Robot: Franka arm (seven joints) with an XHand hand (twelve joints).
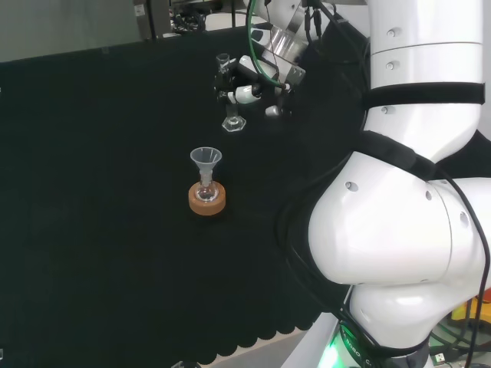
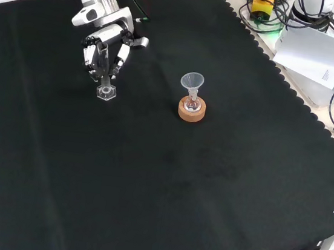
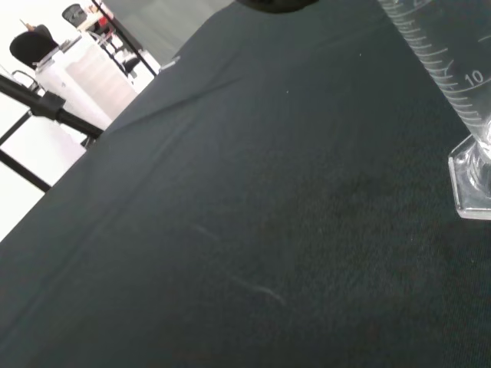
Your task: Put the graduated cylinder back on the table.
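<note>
Hand [image 2: 107, 44] fingers [image 2: 119, 55] curled around clear glass graduated cylinder [image 2: 106, 87]; cylinder upright, hexagonal base above black-clothed table [image 2: 148, 177], printed scale visible.

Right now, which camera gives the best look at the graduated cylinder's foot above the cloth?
The wrist view: the graduated cylinder is close, its scale marks and foot plain. The front view shows its foot small below the hand, whose fingers curl round it. The head view shows it upright, partly behind the fingers.
</note>
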